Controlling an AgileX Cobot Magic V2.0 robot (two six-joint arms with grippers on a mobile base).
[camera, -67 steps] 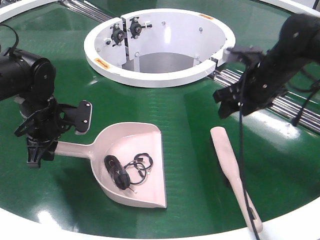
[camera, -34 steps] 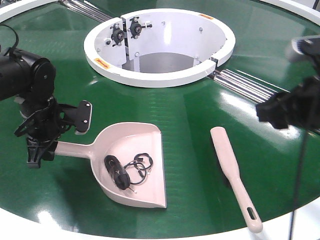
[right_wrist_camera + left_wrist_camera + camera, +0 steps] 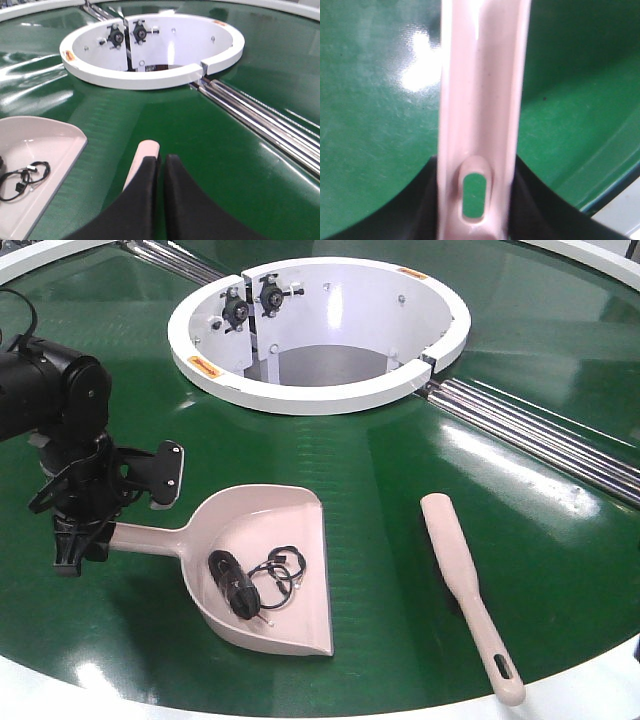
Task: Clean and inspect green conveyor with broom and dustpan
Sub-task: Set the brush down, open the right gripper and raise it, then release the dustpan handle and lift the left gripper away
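The beige-pink dustpan (image 3: 270, 570) lies on the green conveyor (image 3: 400, 470), with a tangle of black cable (image 3: 255, 580) in its scoop. My left gripper (image 3: 85, 535) is shut on the end of the dustpan's handle. In the left wrist view the handle (image 3: 480, 100) runs up between the black fingers (image 3: 415, 210), and its hang slot shows. The broom (image 3: 465, 580) lies flat on the belt to the right, touched by nothing. My right gripper (image 3: 161, 159) hangs shut and empty off to the right of the broom. The front view does not show the right arm.
The white central ring (image 3: 320, 395) with its opening sits at the back middle. Metal rollers (image 3: 530, 430) run from it toward the right. The conveyor's white outer rim (image 3: 600, 685) curves along the near edge, just beyond the broom's handle end.
The right arm has swung away to the right and left the front view. The broom stays on the belt. The left arm and the dustpan have not moved.
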